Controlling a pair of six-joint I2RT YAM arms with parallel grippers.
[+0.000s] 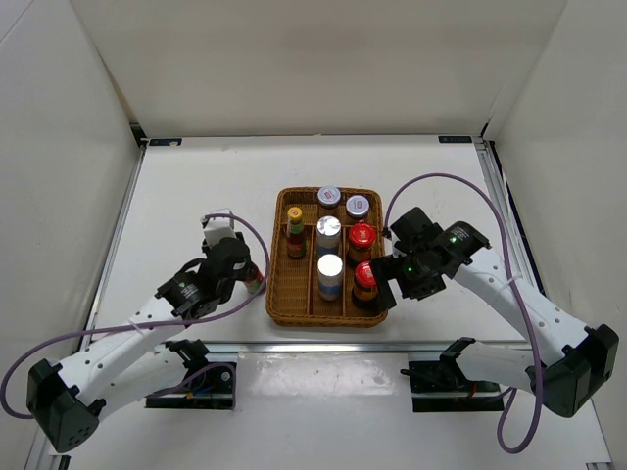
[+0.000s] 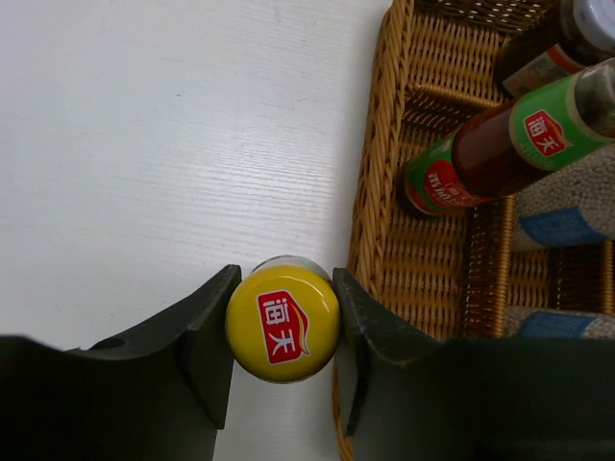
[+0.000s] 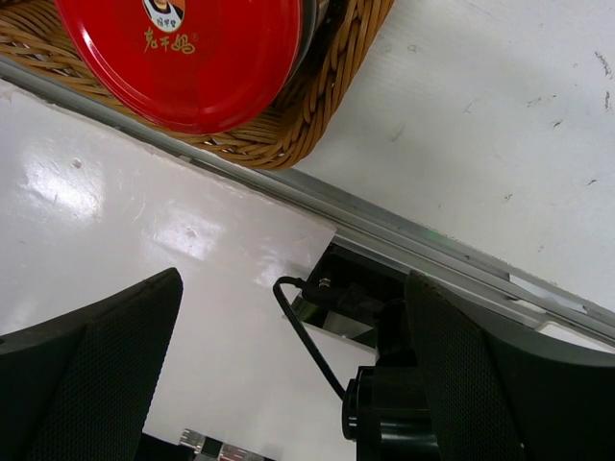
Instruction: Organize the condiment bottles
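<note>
My left gripper is shut on a yellow-capped bottle, with both fingers against the cap. It holds the bottle upright just outside the left wall of the wicker tray. The tray holds the other yellow-capped bottle, two grey-lidded jars, two silver/white-topped bottles and two red-capped bottles. My right gripper is open and empty by the tray's near right corner. The near red cap shows at the top of the right wrist view.
The tray's left wall stands right beside my left gripper's right finger. A metal rail runs along the table's near edge under my right gripper, with an arm base and cable below it. White walls enclose the table.
</note>
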